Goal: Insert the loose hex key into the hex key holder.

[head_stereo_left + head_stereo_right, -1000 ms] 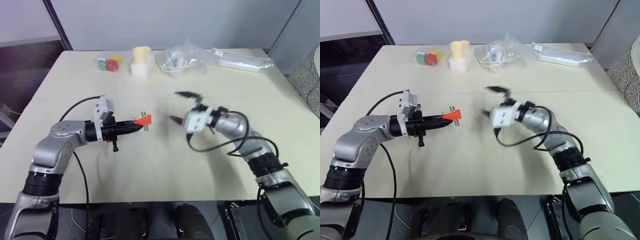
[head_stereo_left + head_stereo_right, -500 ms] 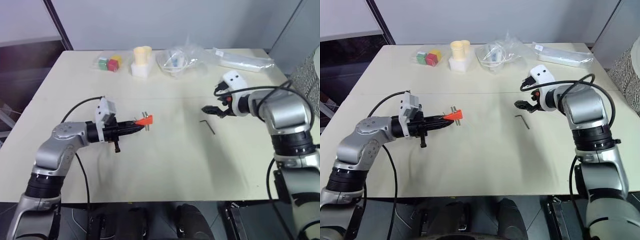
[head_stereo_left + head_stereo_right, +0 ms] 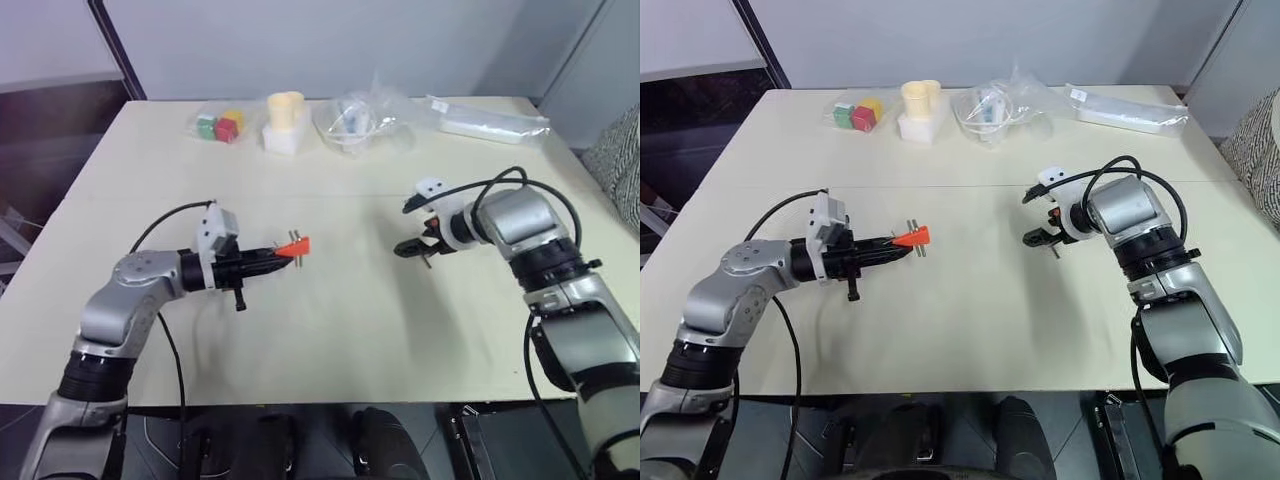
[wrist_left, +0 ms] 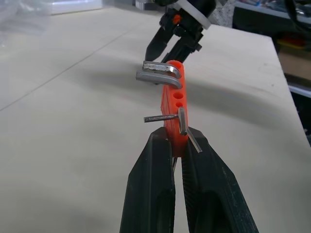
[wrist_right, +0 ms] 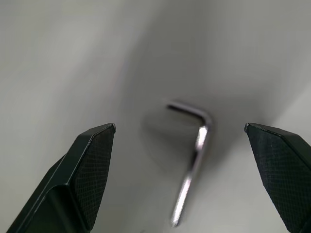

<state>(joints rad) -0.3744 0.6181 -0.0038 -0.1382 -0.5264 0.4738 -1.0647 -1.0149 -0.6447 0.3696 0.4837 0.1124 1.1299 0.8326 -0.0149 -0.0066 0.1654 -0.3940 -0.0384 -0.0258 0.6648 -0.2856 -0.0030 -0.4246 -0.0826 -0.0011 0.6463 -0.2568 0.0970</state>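
- The loose hex key [image 5: 192,170] lies flat on the pale table [image 3: 330,330], its short bent end turned away from the long shaft.
- In the right wrist view it sits in the gap between the two black fingers [image 5: 77,179], touching neither; the shaft lies a little nearer the far finger than the near one.
- The right gripper [image 3: 418,247] hangs over the key, pointing down at the table with its jaws spread wide and nothing in them.
- The hex key holder [image 4: 175,104], a red-orange block, is pinched at its lower end by the left gripper [image 3: 275,256], whose jaws are closed tight on it.
- The holder is held off the table, well apart from the loose key and to its left in the head views.
- Silvery keys stick out of the holder: two bent ones at its far end, thinner ones near the fingertips; open round holes show along its face.
- No writing or brand can be read on the holder or the key.
- Along the table's far edge stand coloured cubes [image 3: 220,126], a cream cup [image 3: 284,108] and clear plastic bags [image 3: 360,118].
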